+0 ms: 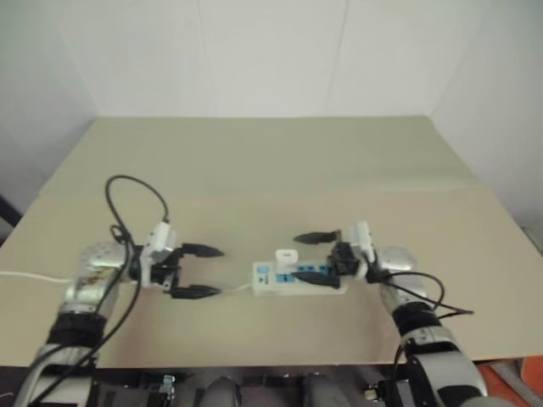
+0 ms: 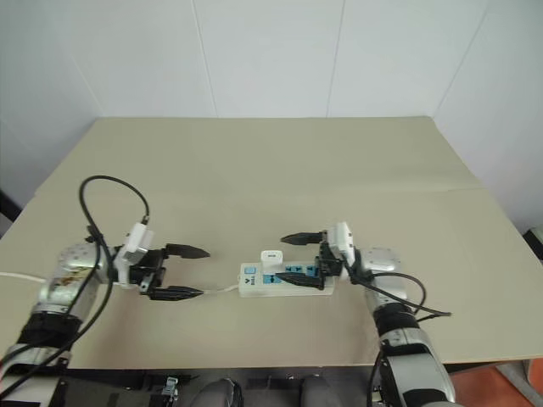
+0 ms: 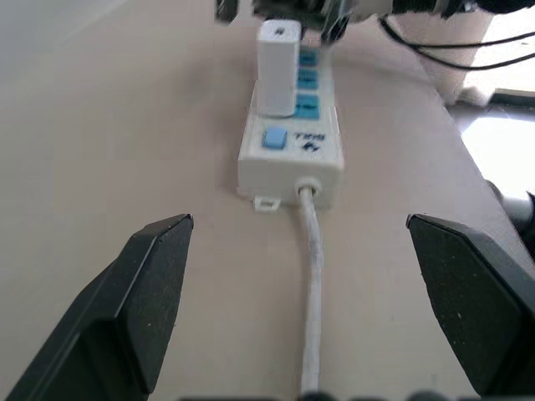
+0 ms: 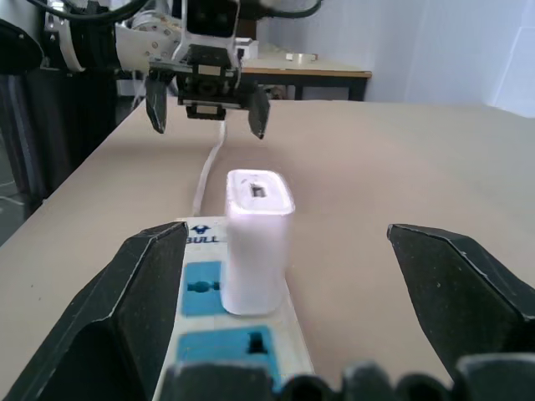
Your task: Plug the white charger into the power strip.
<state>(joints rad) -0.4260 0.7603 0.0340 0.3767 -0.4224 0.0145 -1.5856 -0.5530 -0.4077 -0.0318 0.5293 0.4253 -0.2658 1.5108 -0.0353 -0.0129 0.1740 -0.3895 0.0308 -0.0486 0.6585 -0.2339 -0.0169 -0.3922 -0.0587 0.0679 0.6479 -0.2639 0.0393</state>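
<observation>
White charger [image 4: 258, 241] stands upright, plugged into a blue socket of the long white strip [image 2: 284, 282], lying near the table's [image 2: 271, 170] front edge.

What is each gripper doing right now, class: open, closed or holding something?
Left gripper: open, holding nothing.
Right gripper: open, holding nothing.

Bare bench [image 2: 271, 170] lies open all around the power strip [image 2: 284, 281]; only the upright white charger [image 2: 271, 257] and trailing cord [image 2: 222, 290] obstruct.
</observation>
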